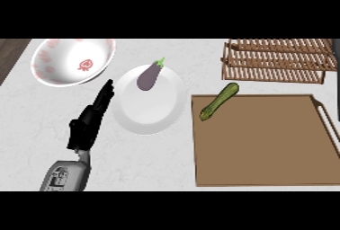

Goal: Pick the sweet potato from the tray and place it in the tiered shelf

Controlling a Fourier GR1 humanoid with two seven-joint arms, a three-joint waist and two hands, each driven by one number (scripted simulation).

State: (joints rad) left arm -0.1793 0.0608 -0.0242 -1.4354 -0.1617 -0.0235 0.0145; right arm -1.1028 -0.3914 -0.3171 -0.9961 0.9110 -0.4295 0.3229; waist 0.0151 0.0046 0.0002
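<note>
A brown tray (pixel 266 148) lies on the counter at the right. No sweet potato shows on it or anywhere else. A green zucchini-like vegetable (pixel 220 101) lies across the tray's far left corner. The wooden slatted tiered shelf (pixel 279 60) stands beyond the tray at the far right, with nothing seen on it. My left hand (pixel 90 120) is at the left, fingers straight and pointing away, beside a white plate and holding nothing. My right hand does not show.
A white plate (pixel 149 112) left of the tray carries a purple eggplant (pixel 150 76). A white bowl (pixel 72 60) with red markings stands at the far left. The counter's dark left edge (pixel 10 54) shows beyond the bowl.
</note>
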